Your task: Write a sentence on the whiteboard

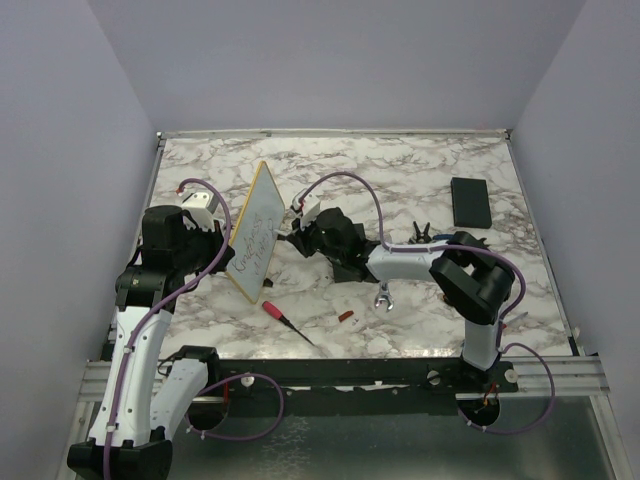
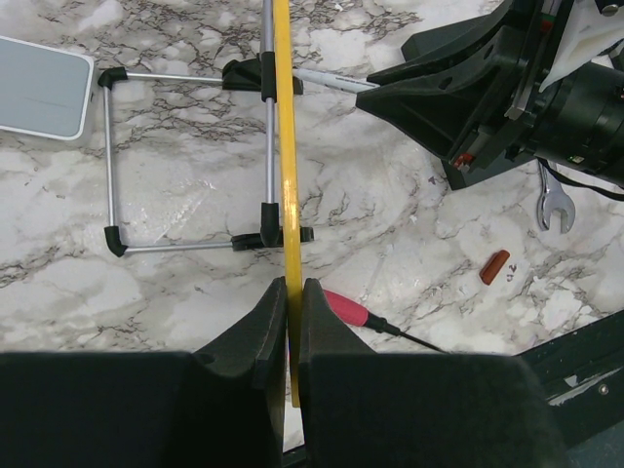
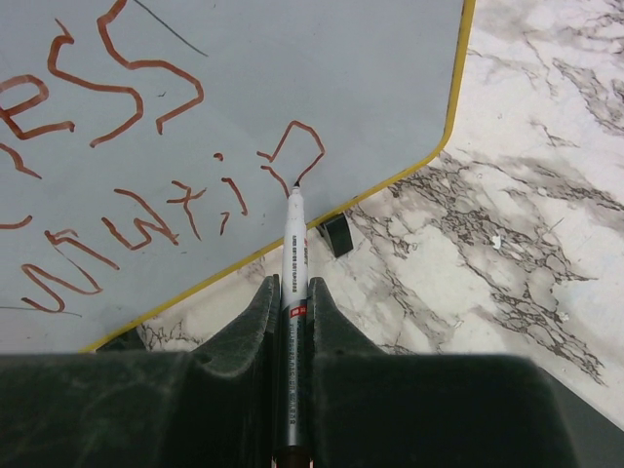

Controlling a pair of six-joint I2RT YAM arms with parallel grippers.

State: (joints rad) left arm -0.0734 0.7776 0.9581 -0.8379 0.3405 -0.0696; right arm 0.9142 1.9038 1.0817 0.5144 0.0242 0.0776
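The right tool [image 3: 290, 291] is clenched around a marker [image 3: 295, 244]. The marker's tip rests against the pale face of the whiteboard [image 3: 370, 78], at the last stroke of the lower line of the sentence [image 3: 146, 210] and near the board's rounded, yellow-framed corner. From this side the writing looks reddish-brown and runs in two lines. The left tool [image 2: 290, 292] is pinched tight on the board's thin yellow edge, so the board stands tilted on edge between the two tools, with a wire stand [image 2: 109, 166] just beside it on the marble desk [image 2: 390, 244]. Further out lie a red-handled screwdriver [image 1: 283, 318] and a small wrench [image 1: 383, 297], and a black slab [image 1: 470, 200] sits well apart at the far right.
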